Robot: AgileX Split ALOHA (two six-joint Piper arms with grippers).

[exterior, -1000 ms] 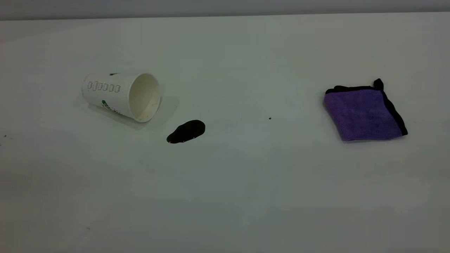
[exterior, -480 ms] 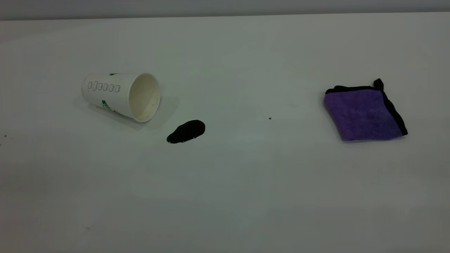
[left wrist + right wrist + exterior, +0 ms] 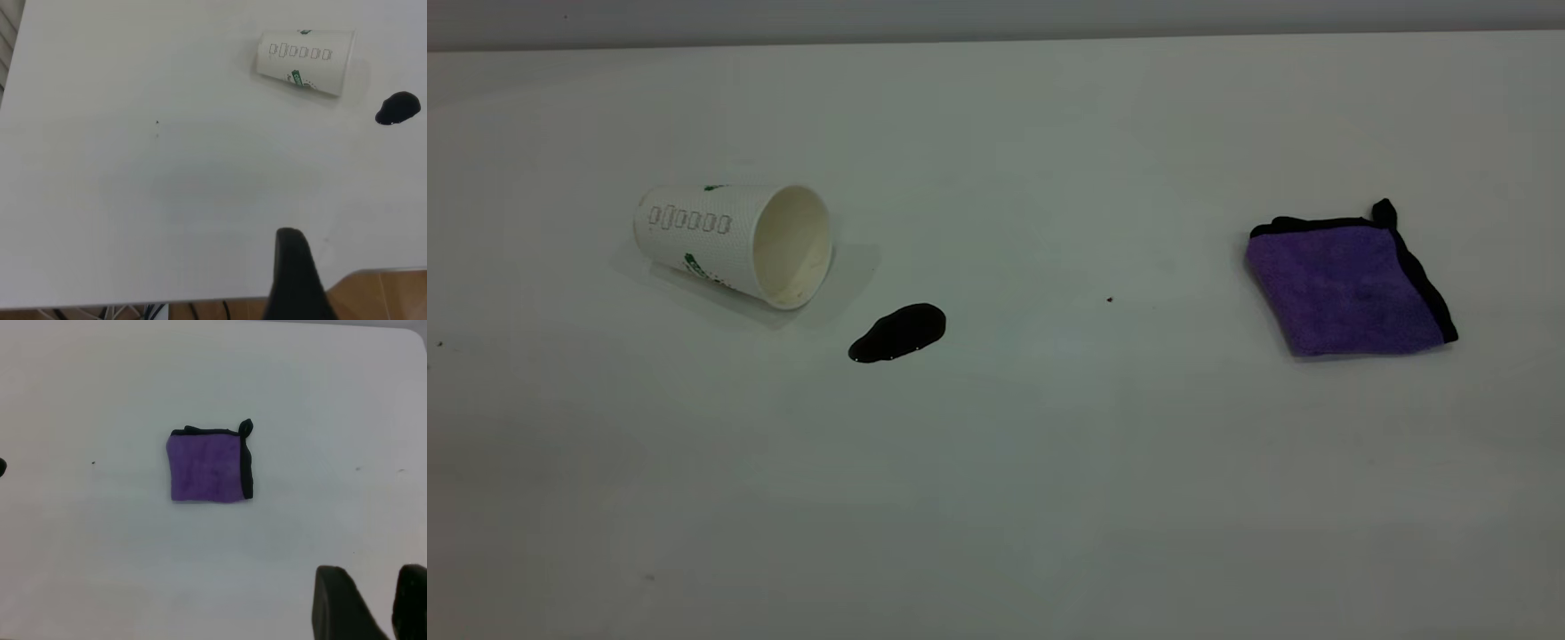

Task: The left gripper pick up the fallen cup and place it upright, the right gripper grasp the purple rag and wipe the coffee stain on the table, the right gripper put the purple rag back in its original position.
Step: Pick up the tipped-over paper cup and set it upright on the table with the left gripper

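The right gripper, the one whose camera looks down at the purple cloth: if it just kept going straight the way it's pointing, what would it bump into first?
Probably bare table, short of the purple rag. Right gripper fingers sit at the frame edge; depth is unclear.

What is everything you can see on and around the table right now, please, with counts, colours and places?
cup: one, white with green print, lying on its side at the table's left, mouth toward the puddle.
coffee stain: one, glossy black, just right of the cup's mouth, apart from it.
dark speck: one, tiny, between the stain and the rag.
purple rag: one, purple with black edging, folded flat at the right.
table: one, white.
left gripper: one black finger shows in its wrist view, high above the near table edge.
right gripper: black, two fingers with a gap between them, well above the table, off the rag.
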